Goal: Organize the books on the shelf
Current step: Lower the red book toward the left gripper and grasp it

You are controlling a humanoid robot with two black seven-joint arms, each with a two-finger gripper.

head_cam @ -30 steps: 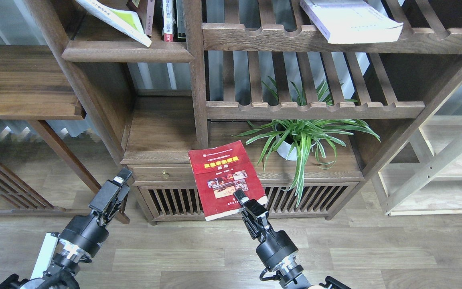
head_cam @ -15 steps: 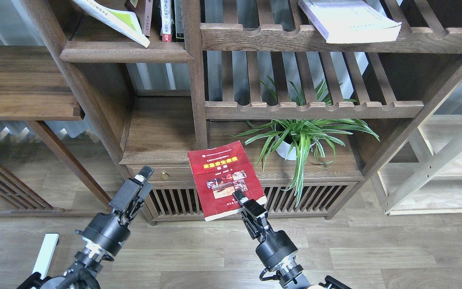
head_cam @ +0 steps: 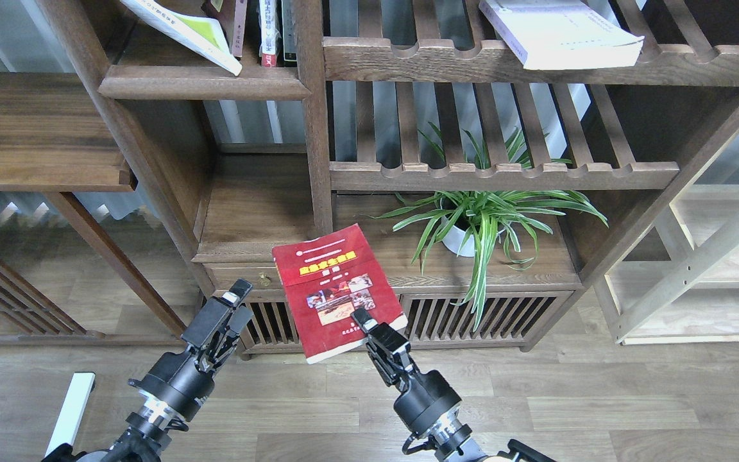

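Yellow Chinese title on red book [head_cam: 334, 289]

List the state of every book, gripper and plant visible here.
red book: held in the air, tilted, cover up
right gripper: shut on the red book's near edge
left gripper: free, holding nothing
yellow-green book: leaning on the solid shelf
white book: flat on the slatted rack
potted plant: upright

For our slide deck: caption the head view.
Right tool holds the dark red book before the bookcase; left tool nearby.
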